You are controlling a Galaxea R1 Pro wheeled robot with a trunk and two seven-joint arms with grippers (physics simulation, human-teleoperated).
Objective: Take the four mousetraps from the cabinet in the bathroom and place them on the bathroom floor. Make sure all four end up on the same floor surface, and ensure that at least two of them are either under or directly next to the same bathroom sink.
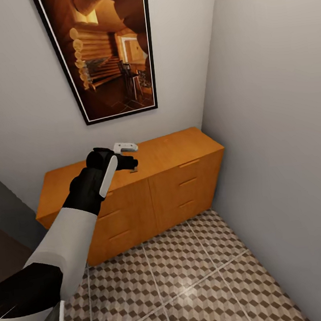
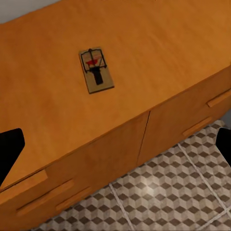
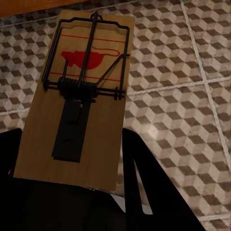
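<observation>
Left tool [image 1: 129, 164] hung over the cabinet [image 1: 172, 179] top, fingers [image 2: 9, 149] spread wide, nothing between them. One mousetrap [image 2: 96, 70] lay flat on the cabinet top, near its front edge, just ahead of that tool. Right tool [image 3: 72, 185] was clenched on a second mousetrap [image 3: 82, 101], gripping its near end, held above the bathroom floor [image 3: 183, 96]. Framed picture [image 1: 106, 47] on the wall above the cabinet.

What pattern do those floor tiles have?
The bathroom floor has a brown-and-beige cube pattern with pale grout lines, clearest in the right wrist view.
</observation>
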